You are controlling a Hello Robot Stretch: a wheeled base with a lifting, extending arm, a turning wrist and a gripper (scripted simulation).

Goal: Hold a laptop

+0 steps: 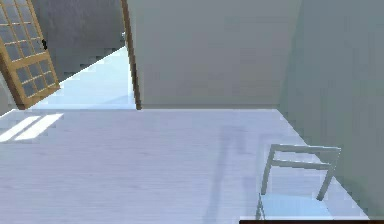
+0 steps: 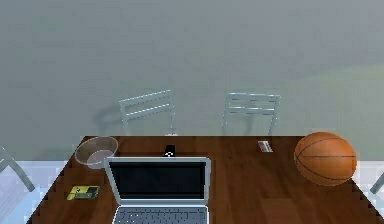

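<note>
Bowl [image 2: 96,152] stands on table [image 2: 250,180], just beside open laptop [image 2: 158,190].

This was a home, as I saw it: a dark brown wooden dining table [image 2: 250,168] with pale grey slat-backed chairs [image 2: 148,106] behind, an open grey laptop [image 2: 158,185] and orange basketball [image 2: 325,157] on it, a glass-paned wooden door [image 1: 25,55] ahead.

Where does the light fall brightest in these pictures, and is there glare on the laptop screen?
Forward view: bright striped patches lie on the floor at the left, below the door. Arm side view: the laptop screen is dark, no glare; the table looks evenly lit.
</note>
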